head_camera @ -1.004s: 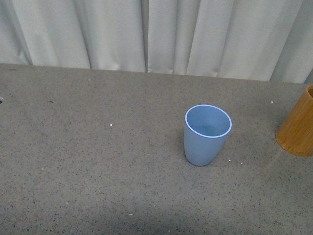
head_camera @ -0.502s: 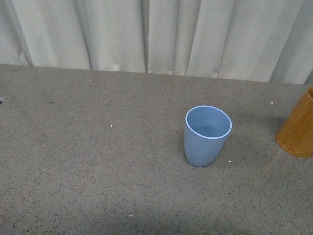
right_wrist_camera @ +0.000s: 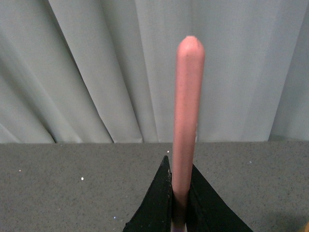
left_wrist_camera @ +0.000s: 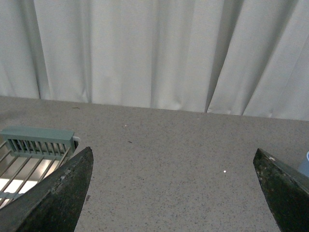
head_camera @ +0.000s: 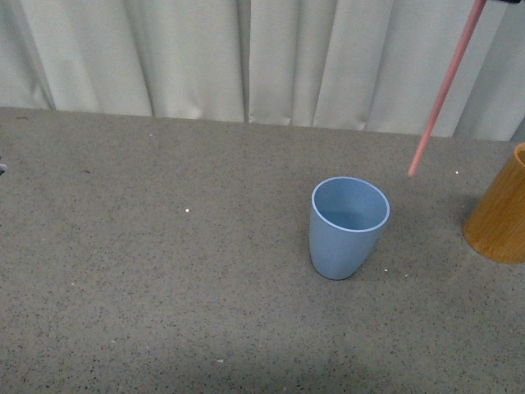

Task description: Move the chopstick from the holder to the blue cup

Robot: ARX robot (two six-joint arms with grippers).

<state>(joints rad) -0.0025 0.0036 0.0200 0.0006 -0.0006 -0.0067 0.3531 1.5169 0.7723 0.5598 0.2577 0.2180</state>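
The light blue cup (head_camera: 349,226) stands upright on the table, right of centre. At the right edge is the orange-brown holder (head_camera: 500,215), partly cut off. The salmon-pink chopstick (head_camera: 445,90) hangs slanted in the air from the top right corner. Its lower tip is above and right of the cup's rim, between cup and holder. My right gripper (right_wrist_camera: 180,165) is shut on the chopstick (right_wrist_camera: 187,111), which sticks out well past the fingertips. My left gripper (left_wrist_camera: 173,152) is open over bare tabletop, with nothing between its fingers. A sliver of the blue cup (left_wrist_camera: 305,166) shows at that view's edge.
The speckled grey table (head_camera: 164,271) runs back to a pale pleated curtain (head_camera: 246,57). A grey-green slatted rack (left_wrist_camera: 38,142) lies on the table close to my left gripper.
The chopstick has come into the front view from the top right; it was not visible before. The cup and the holder have stayed put.
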